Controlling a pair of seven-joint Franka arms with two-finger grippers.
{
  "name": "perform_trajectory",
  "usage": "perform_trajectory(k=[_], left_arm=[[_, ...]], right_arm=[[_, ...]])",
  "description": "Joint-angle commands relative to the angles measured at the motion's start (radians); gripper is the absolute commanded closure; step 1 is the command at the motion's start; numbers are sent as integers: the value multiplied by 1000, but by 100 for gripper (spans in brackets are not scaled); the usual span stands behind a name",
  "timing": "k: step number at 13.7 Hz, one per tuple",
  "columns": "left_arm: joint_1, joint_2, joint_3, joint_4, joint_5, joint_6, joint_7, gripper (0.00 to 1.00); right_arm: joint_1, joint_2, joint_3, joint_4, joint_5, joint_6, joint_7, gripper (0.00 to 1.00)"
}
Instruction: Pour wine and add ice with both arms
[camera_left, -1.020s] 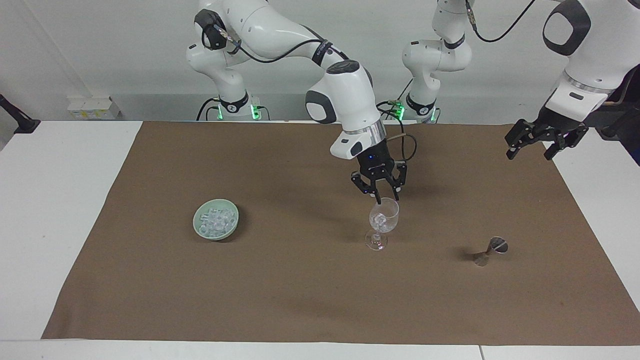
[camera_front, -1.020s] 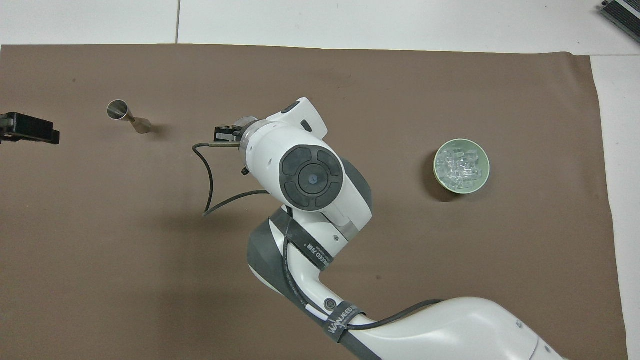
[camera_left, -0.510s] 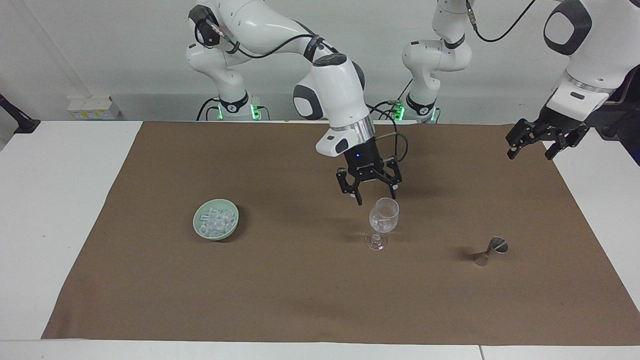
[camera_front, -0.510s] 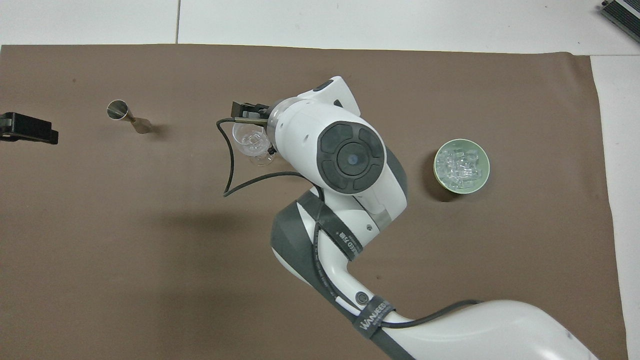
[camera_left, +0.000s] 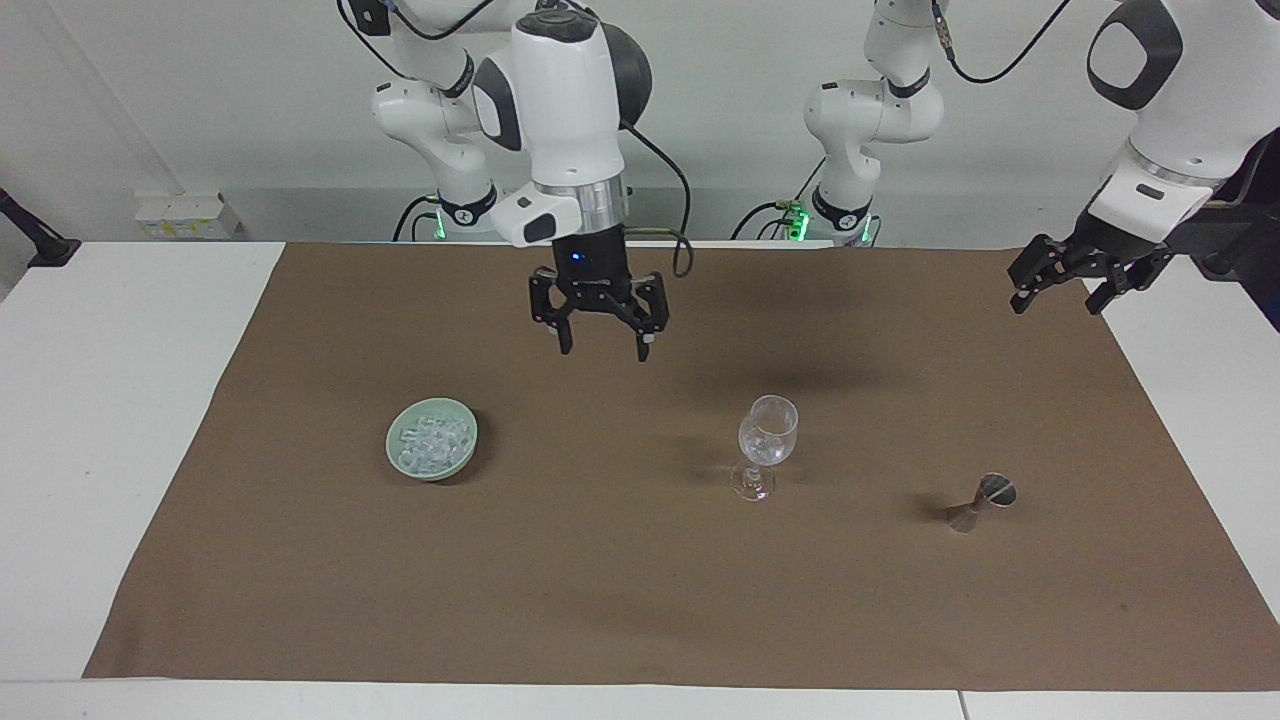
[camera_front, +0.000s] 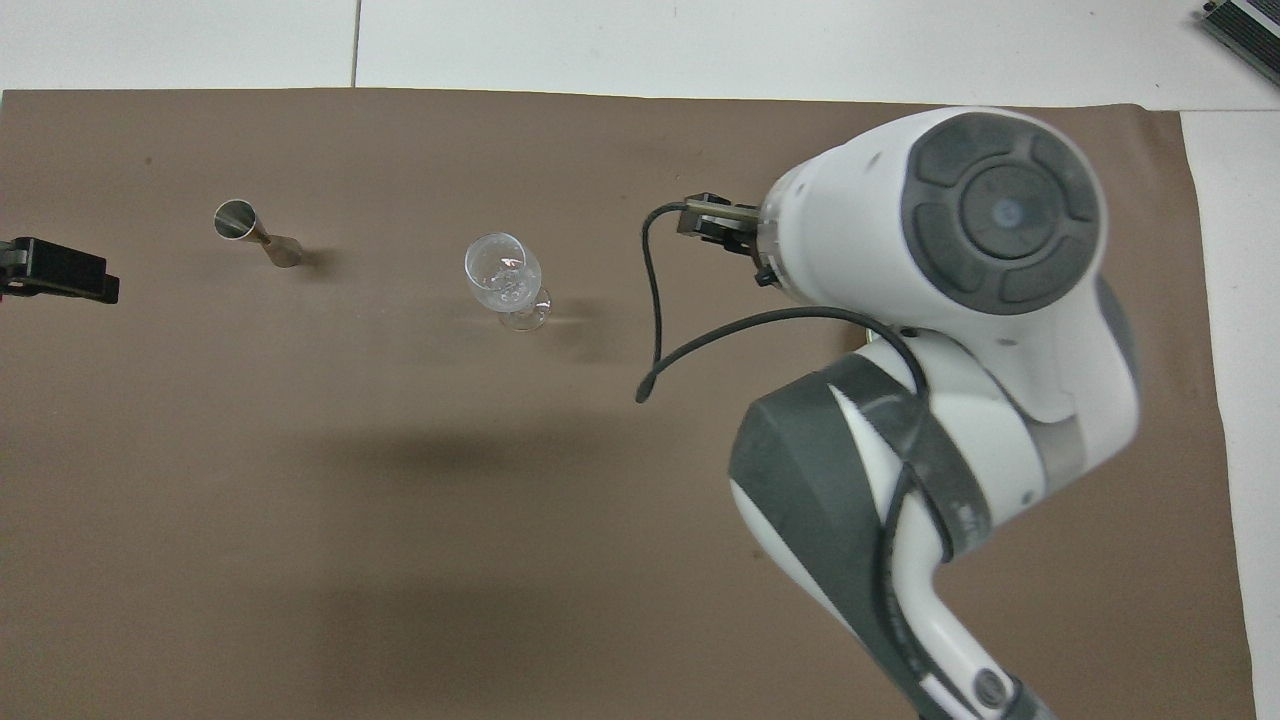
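Observation:
A clear wine glass (camera_left: 768, 440) (camera_front: 503, 280) stands upright mid-mat with a few pieces of ice (camera_left: 763, 448) in its bowl. More ice (camera_left: 432, 440) is heaped in a pale green bowl (camera_left: 398, 452) toward the right arm's end. My right gripper (camera_left: 603, 350) hangs open and empty in the air over the mat between bowl and glass. In the overhead view the right arm (camera_front: 950, 300) hides the green bowl. My left gripper (camera_left: 1060, 290) (camera_front: 55, 283) waits open over the mat's edge at the left arm's end. No wine shows.
A small metal jigger (camera_left: 980, 498) (camera_front: 250, 228) stands on the brown mat (camera_left: 640, 600) between the glass and the left arm's end. White tabletop (camera_left: 120, 400) borders the mat.
My right gripper opened over the glass, then rose and swung away toward the green bowl. The glass stays put with ice in it. The left arm has not moved.

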Motion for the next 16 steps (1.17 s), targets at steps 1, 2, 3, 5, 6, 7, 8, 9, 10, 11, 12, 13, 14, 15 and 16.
perform_trajectory(k=[1,2,3,5,6,7,8,9,10,11,12,13,14,15,16], left_arm=[[3,-12,-3,13,11,-34,10,0],[5,-14,-3,15,11,-41,12,0],[5,-17,-3,13,10,-42,10,0],[3,-23,-6,15,10,-56,12,0],[3,-23,-6,15,11,-64,10,0],[3,-23,-7,21,10,-71,10,0],[3,-23,-7,24,11,-88,7,0],[2,-23,-4,26,11,-102,6,0],[6,-23,-9,26,11,-102,7,0],[6,-20,-12,26,4,-87,6,0],[6,-15,-12,26,-3,-85,4,0],[2,-15,-12,26,0,-84,4,0],[-3,-15,-11,26,-1,-84,3,0],[-3,-11,-12,26,-4,-82,-1,0],[-1,-6,-14,26,-6,-82,-2,0]], right_arm=[[-38,-125,-48,-68,3,-182,-154,0],[-38,-161,-94,-68,32,-240,-224,0],[-45,-190,-136,-68,65,-282,-286,0],[-93,-221,-177,-64,89,-386,-430,0],[-116,-221,-179,-61,90,-397,-496,0],[-139,-221,-179,-59,89,-400,-530,0],[-150,-218,-180,-56,92,-403,-538,0],[-153,-218,-184,-56,102,-403,-540,0],[-153,-218,-209,-56,145,-405,-540,0],[-153,-219,-229,-59,185,-411,-541,0],[-153,-222,-233,-65,187,-419,-543,0],[-154,-234,-233,-82,187,-420,-546,0],[-159,-239,-233,-90,187,-417,-561,0],[-160,-241,-233,-93,181,-417,-575,0],[-160,-241,-233,-95,179,-417,-575,0]])
